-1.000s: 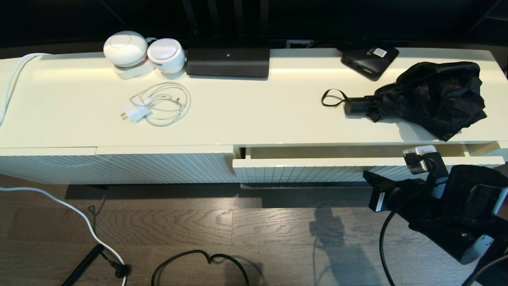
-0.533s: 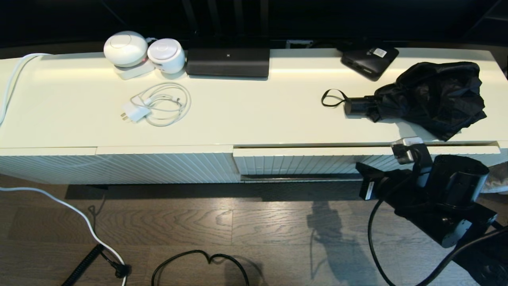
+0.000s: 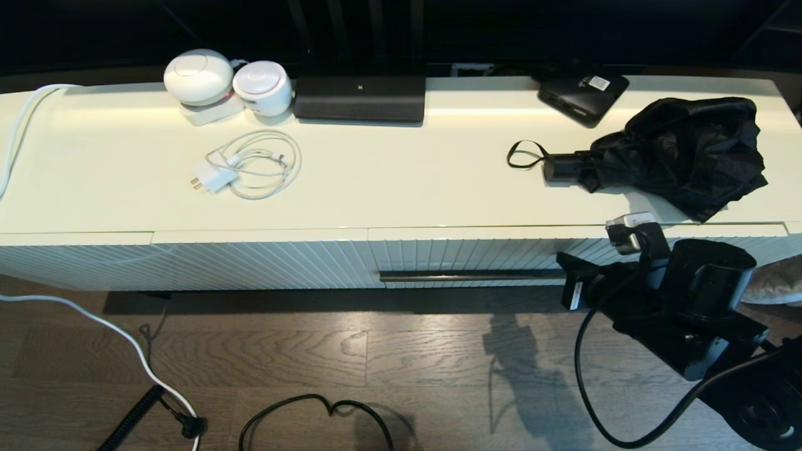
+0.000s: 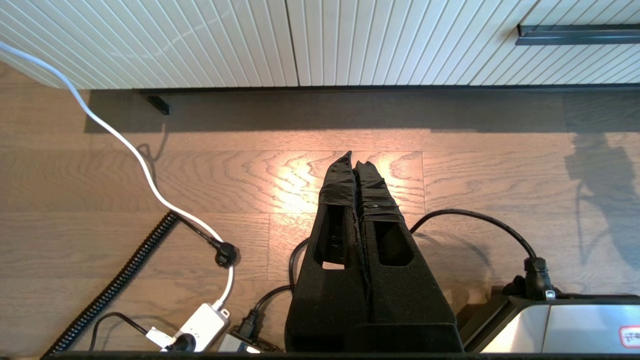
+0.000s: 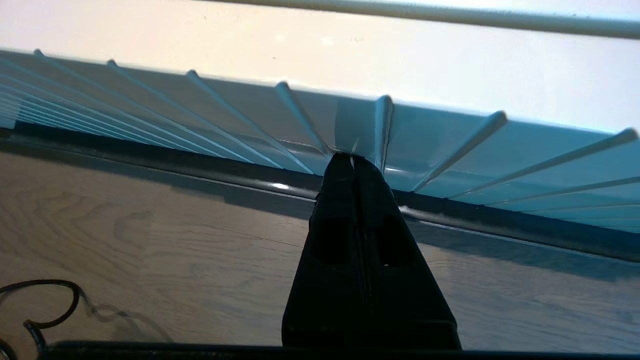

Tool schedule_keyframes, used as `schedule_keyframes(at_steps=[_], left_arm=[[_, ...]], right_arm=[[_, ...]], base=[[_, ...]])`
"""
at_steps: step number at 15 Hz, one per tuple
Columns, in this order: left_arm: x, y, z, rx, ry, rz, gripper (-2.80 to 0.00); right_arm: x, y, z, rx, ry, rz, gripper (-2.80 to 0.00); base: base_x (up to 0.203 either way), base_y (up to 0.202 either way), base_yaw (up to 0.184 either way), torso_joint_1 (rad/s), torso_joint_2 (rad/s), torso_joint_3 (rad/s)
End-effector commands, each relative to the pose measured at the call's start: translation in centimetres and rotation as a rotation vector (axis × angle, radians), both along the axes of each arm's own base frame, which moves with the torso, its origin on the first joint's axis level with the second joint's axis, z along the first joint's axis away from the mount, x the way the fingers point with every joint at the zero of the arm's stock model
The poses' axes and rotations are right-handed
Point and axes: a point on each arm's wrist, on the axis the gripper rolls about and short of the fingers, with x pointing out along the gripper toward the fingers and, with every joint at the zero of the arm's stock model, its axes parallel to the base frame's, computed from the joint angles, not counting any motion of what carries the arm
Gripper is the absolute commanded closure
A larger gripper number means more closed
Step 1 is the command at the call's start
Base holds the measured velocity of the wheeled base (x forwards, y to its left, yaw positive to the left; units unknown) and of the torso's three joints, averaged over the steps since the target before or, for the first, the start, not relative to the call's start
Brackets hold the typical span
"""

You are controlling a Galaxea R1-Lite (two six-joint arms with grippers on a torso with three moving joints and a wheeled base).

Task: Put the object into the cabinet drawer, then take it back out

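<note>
The black folding umbrella [image 3: 683, 153] lies on the cabinet top at the right, its handle [image 3: 564, 168] and wrist loop pointing left. Below it the cabinet drawer [image 3: 476, 254] is closed flush, and its dark bar handle [image 3: 470, 275] shows along the lower edge. My right gripper [image 5: 352, 157] is shut and empty, its tips pressed against the ribbed drawer front [image 5: 450, 145] just above the bar handle [image 5: 200, 170]. In the head view the right arm [image 3: 683, 300] stands before the drawer's right part. My left gripper [image 4: 356, 159] is shut and empty, low over the wood floor.
On the cabinet top are two white round devices [image 3: 225, 81], a coiled white charger cable [image 3: 250, 164], a black rectangular device [image 3: 360, 97] and a flat black box [image 3: 583, 94]. A ribbed panel without a handle [image 3: 188, 263] is at the left. Cables [image 3: 313, 413] lie on the floor.
The drawer has gone from partly open to fully closed. My right arm moved forward toward the cabinet with it, its gripper against the drawer front.
</note>
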Motion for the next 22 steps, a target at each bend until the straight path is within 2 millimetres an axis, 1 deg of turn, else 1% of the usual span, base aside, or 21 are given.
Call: schedule_keyframes(at_steps=[1, 3, 6, 8, 11, 13, 14, 16, 18, 20, 22], left_arm=[[0.0, 0.0, 0.0, 0.000, -0.001, -0.001, 0.00], [0.0, 0.0, 0.0, 0.000, -0.001, 0.000, 0.00], [0.0, 0.0, 0.0, 0.000, -0.001, 0.000, 0.00], [0.0, 0.0, 0.0, 0.000, -0.001, -0.001, 0.00], [0.0, 0.0, 0.0, 0.000, 0.000, 0.000, 0.00], [0.0, 0.0, 0.0, 0.000, 0.000, 0.000, 0.00], [0.0, 0.0, 0.0, 0.000, -0.001, 0.000, 0.00], [0.0, 0.0, 0.0, 0.000, -0.001, -0.001, 0.00], [0.0, 0.0, 0.0, 0.000, -0.001, 0.001, 0.00], [0.0, 0.0, 0.0, 0.000, -0.001, 0.001, 0.00], [0.0, 0.0, 0.0, 0.000, -0.001, 0.001, 0.00]], right_arm=[[-1.1, -0.4, 0.4, -0.014, -0.014, 0.002, 0.00], [-2.7, -0.9, 1.1, -0.036, -0.029, 0.006, 0.00], [-5.6, -2.0, 4.0, -0.028, -0.078, -0.004, 0.00], [-8.0, -3.2, 5.9, -0.028, -0.082, -0.023, 0.00], [-12.8, -5.1, 7.9, -0.049, -0.036, -0.052, 0.00], [-16.9, -6.9, 9.0, -0.058, -0.018, -0.086, 0.00], [-19.3, -7.8, 9.3, -0.059, -0.014, -0.109, 0.00], [-23.6, -9.1, 9.2, -0.049, -0.034, -0.165, 0.00], [-27.7, -9.9, 8.0, -0.039, -0.084, -0.225, 0.00], [-31.1, -10.1, 5.6, -0.038, -0.111, -0.260, 0.00], [-32.9, -10.1, 2.7, -0.037, -0.073, -0.268, 0.00]], base=[[0.000, 0.000, 0.000, 0.000, 0.00, 0.000], [0.000, 0.000, 0.000, 0.000, 0.00, 0.000], [0.000, 0.000, 0.000, 0.000, 0.00, 0.000], [0.000, 0.000, 0.000, 0.000, 0.00, 0.000], [0.000, 0.000, 0.000, 0.000, 0.00, 0.000], [0.000, 0.000, 0.000, 0.000, 0.00, 0.000], [0.000, 0.000, 0.000, 0.000, 0.00, 0.000], [0.000, 0.000, 0.000, 0.000, 0.00, 0.000], [0.000, 0.000, 0.000, 0.000, 0.00, 0.000], [0.000, 0.000, 0.000, 0.000, 0.00, 0.000], [0.000, 0.000, 0.000, 0.000, 0.00, 0.000]])
